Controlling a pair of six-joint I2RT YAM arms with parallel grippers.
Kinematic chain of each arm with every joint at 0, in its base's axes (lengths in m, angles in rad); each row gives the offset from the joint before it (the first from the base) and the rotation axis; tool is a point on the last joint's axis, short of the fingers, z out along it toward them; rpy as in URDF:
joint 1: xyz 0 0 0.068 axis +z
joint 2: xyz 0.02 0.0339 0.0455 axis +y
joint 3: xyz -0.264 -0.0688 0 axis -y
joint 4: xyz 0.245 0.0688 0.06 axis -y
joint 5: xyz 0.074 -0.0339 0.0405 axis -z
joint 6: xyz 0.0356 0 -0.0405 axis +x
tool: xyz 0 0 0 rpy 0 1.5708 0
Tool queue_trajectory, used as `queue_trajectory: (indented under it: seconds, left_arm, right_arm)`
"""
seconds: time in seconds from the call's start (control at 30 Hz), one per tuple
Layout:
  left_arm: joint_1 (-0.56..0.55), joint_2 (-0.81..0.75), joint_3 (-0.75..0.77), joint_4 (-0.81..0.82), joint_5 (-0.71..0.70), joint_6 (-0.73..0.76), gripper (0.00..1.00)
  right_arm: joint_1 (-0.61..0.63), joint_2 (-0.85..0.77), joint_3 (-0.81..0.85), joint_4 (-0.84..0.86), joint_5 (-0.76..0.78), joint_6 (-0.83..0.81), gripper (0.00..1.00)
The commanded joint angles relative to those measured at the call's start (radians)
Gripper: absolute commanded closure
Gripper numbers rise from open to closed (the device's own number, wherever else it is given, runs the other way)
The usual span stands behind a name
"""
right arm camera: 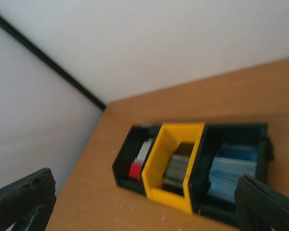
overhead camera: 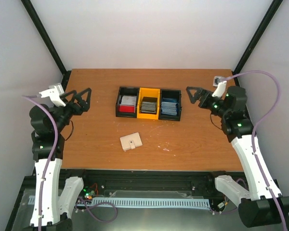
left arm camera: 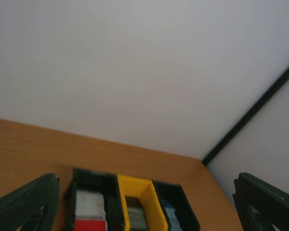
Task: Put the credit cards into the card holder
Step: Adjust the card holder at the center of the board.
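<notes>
I see the flat beige folding card holder point(overhead camera: 130, 142) lying closed on the brown wooden table point(overhead camera: 197, 139), its dot fastener facing up. It is on the near side of the black-and-yellow three-compartment plastic tray point(overhead camera: 148, 116), clearly apart from it and roughly below the wall between the tray's left and middle compartments. The credit cards point(overhead camera: 148, 104), thin plastic rectangles, all sit stacked inside that tray: the silver-and-red stack point(overhead camera: 127, 104) in the left black compartment, the dark grey stack in the yellow middle one, the pale blue stack point(overhead camera: 169, 106) in the right black one. My left gripper point(overhead camera: 86, 100) hangs above the table to the left of the tray, well apart from it, and points toward it. Its dark fingers are spread wide with nothing between them, and on its wrist camera they frame the tray from either edge. My right gripper point(overhead camera: 190, 96) hangs just beyond the tray's right end, not touching it, and also faces it. Its jaws are likewise fully parted and empty. Both are well away from the card holder.
</notes>
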Motion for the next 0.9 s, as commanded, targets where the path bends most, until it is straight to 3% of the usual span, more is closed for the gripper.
queue_trajectory:
  seconds: [0.0, 0.17, 0.4, 0.63, 0.73, 0.87]
  left_arm:
    - [0.016, 0.003, -0.086, -0.024, 0.199, -0.063, 0.0]
    - [0.013, 0.008, -0.223, -0.085, 0.255, -0.079, 0.0]
    - [-0.067, 0.059, -0.444, -0.118, 0.187, -0.134, 0.01]
    - [-0.109, 0.188, -0.505, -0.155, 0.165, -0.158, 0.11]
    - [-0.131, 0.278, -0.465, -0.164, 0.18, -0.181, 0.13]
    - [-0.22, 0.404, -0.402, -0.136, 0.108, -0.154, 0.12]
  right_arm:
    - [0.097, 0.046, -0.074, 0.022, -0.083, 0.017, 0.0]
    - [0.319, 0.182, -0.147, 0.023, 0.066, 0.066, 0.06]
    - [0.639, 0.524, -0.002, -0.083, 0.291, -0.011, 0.12]
    - [0.811, 0.881, 0.309, -0.263, 0.458, -0.08, 0.18]
    - [0.855, 1.004, 0.421, -0.373, 0.553, -0.021, 0.22]
    - [0.873, 0.982, 0.404, -0.369, 0.539, -0.01, 0.24]
